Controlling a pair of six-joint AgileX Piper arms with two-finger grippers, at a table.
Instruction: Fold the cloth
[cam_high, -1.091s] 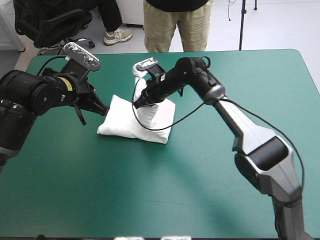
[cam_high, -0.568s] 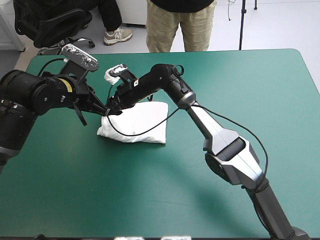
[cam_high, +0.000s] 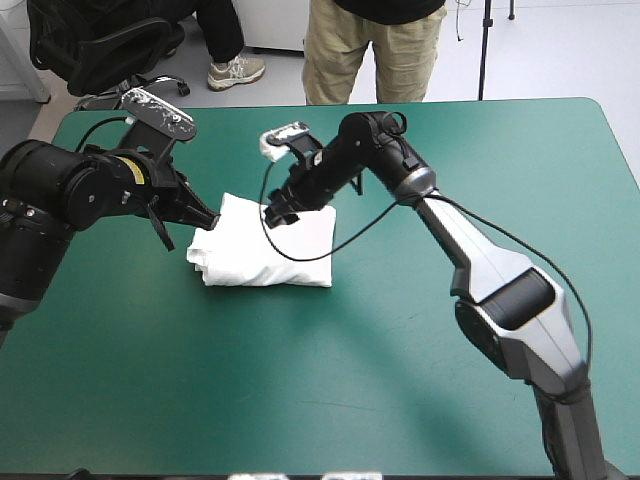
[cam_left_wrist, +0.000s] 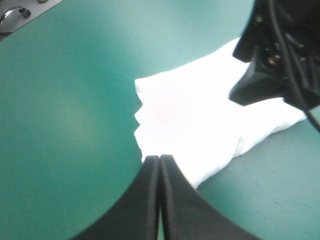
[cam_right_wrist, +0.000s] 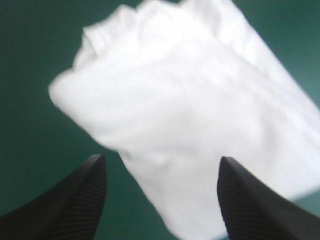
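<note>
The white T-shirt (cam_high: 268, 248) lies as a folded bundle on the far-left part of the table. My left gripper (cam_high: 211, 222) is shut, its pointed tip (cam_left_wrist: 160, 158) hovering above the bundle's left edge (cam_left_wrist: 200, 120); no cloth shows between the fingers. My right gripper (cam_high: 276, 212) hovers just over the bundle's far side, open. In the right wrist view its two black fingers (cam_right_wrist: 80, 192) stand wide apart with nothing between them, and the T-shirt (cam_right_wrist: 190, 115) lies below and ahead. The left wrist view also shows the right gripper (cam_left_wrist: 265, 75) above the cloth.
The teal-green cover (cam_high: 400, 380) stretches wide from the bundle toward the table's near and right edges. The far edge (cam_high: 240, 112) runs a short way beyond both grippers.
Earlier the right gripper carried a fold of the T-shirt leftward to the left gripper. It has since opened, let the cloth drop, and drawn back right. The left gripper stayed put.
</note>
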